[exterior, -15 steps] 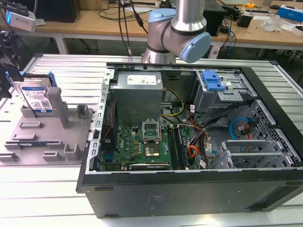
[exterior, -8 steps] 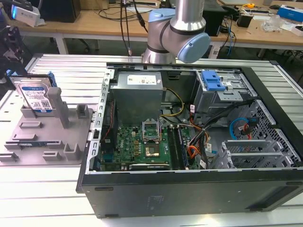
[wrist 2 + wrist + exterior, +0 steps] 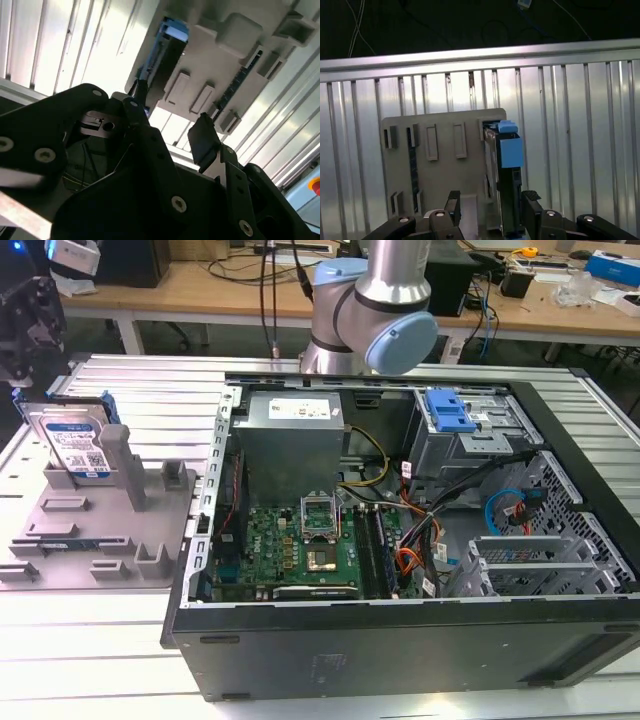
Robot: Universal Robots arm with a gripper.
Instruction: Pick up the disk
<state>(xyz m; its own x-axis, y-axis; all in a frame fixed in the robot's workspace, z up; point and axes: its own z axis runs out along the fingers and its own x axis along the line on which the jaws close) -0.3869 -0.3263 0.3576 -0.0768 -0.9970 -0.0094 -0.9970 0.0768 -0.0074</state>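
- None of the pick-up shows as done: the disk point(image 3: 75, 445) stands upright on its edge in a slot of the grey holder tray point(image 3: 100, 530), label facing outward, and nothing touches it.
- Poised above the disk in the exterior view, and a little toward that view's left, the dark end effector point(image 3: 25, 325) is well apart from it.
- In the first wrist view the end effector point(image 3: 491, 205) is spread wide with nothing between its fingers point(image 3: 452, 205). The disk point(image 3: 506, 165) shows edge-on beyond them, its blue rail uppermost, lying nearer one finger than the other.
- The second wrist view agrees: the jaws of the end effector point(image 3: 171, 102) stand parted and bare, with the disk point(image 3: 167, 42) seated in the tray past them.
- By my reading, the approach is partly lined up, and what remains is the descent, the closing on the disk and the lift out of its slot.
- Under everything lies a ribbed, pale metal surface point(image 3: 100, 660). It carries the tray on the exterior view's left and an open black computer case point(image 3: 400, 640) beside it.
- Inside the case sit a green circuit board point(image 3: 290, 545), a grey power unit point(image 3: 292, 440), bundled cables and a blue drive caddy point(image 3: 448, 410).
- Behind the case rises the silver and pale blue arm point(image 3: 370, 310).
- Further back, the room looks like a workshop, with wooden benches point(image 3: 200, 285) carrying cables, boxes and small gear.
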